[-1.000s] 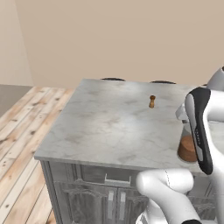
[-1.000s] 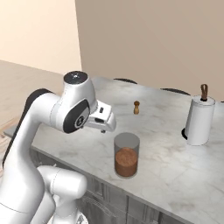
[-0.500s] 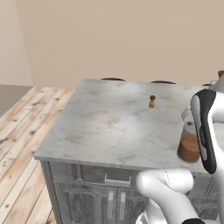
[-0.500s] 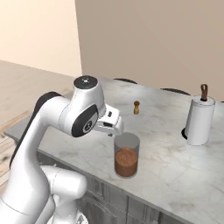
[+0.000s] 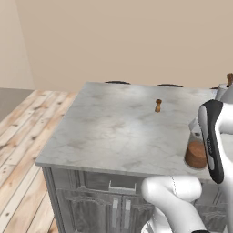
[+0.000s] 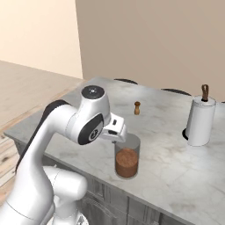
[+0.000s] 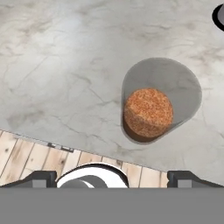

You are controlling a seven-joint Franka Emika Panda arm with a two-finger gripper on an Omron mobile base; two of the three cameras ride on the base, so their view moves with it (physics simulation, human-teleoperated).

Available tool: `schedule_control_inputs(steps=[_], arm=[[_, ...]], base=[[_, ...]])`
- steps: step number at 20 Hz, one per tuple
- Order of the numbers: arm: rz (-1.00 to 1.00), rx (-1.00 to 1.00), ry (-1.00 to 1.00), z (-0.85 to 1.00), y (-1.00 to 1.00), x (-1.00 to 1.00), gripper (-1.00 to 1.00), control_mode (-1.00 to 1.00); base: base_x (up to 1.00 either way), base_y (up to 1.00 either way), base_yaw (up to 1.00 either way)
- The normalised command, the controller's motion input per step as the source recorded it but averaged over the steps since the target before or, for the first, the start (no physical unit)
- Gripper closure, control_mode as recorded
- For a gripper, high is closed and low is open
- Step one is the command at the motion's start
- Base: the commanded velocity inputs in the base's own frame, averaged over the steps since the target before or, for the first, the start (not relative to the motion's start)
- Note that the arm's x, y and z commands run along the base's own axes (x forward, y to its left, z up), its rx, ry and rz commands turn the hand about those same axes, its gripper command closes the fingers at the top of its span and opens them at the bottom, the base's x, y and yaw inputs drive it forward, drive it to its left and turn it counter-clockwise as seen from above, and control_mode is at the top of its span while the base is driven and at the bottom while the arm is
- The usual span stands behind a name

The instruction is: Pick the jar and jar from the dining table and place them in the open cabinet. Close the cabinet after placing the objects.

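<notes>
Hovering open, end effector (image 7: 111, 177) sits higher than the jar (image 7: 148, 113) and off to its side.

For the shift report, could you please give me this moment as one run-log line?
phase: approach | gripper: open, up beside jar | jar: reddish-brown filling, upright on dining table near front edge | held: nothing

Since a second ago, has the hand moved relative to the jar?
Yes. In the right base view the hand has swung right, toward the paper towel roll, and now hangs open higher than the jar and off to its left, which hasn't shifted on the dining table.
</notes>
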Motion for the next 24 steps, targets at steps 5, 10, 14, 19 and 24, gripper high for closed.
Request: schedule_control_inputs(steps=[5, 10, 14, 19, 24], arm=[[0.0, 0.0, 0.01, -0.36, 0.0, 0.13, -1.0, -1.0], [0.0, 0.0, 0.0, -0.23, 0.0, 0.24, -1.0, -1.0], [0.0, 0.0, 0.03, -0.01, 0.0, 0.32, -1.0, -1.0], [0.0, 0.0, 0.05, 0.0, -0.02, 0.38, -1.0, -1.0], [0.0, 0.0, 0.04, 0.0, -0.04, 0.32, -1.0, -1.0]], base=[[0.0, 0.0, 0.0], [0.0, 0.0, 0.0], [0.0, 0.0, 0.0], [0.0, 0.0, 0.0], [0.0, 0.0, 0.0]])
